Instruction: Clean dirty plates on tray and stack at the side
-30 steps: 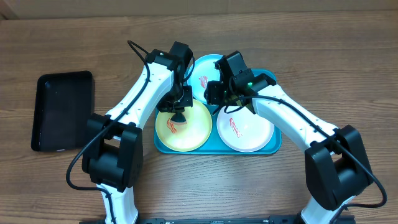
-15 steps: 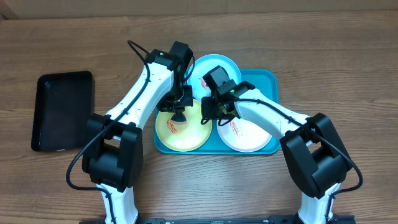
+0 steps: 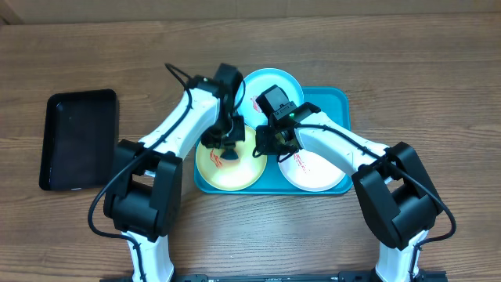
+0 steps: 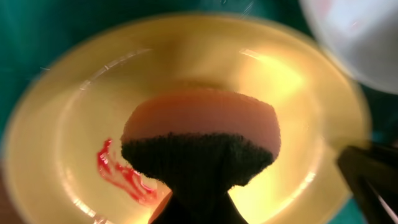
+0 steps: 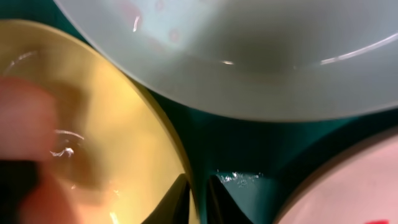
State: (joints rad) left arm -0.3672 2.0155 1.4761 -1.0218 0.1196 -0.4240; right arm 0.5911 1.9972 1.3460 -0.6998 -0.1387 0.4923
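The turquoise tray [image 3: 337, 102] holds three plates. The light blue plate [image 3: 274, 82] is at the back, the yellow-green plate [image 3: 227, 174] at front left, the white plate [image 3: 317, 168] at front right. My left gripper [image 3: 227, 150] is shut on a pink sponge with a dark scrub side [image 4: 199, 130], held on the yellow-green plate [image 4: 298, 87] beside a red smear [image 4: 121, 177]. My right gripper [image 3: 262, 145] is closing on that plate's right rim; its fingers [image 5: 198, 199] straddle the rim [image 5: 124, 124]. The white plate [image 5: 354, 186] carries a red smear.
A smaller black tray [image 3: 78, 137] lies on the wooden table to the left. The light blue plate [image 5: 249, 56] overhangs the tray floor [image 5: 249, 155] just behind the right gripper. Both arms crowd the tray's middle.
My right gripper came down to the yellow-green plate's right rim. My left gripper shifted slightly with the sponge over that plate.
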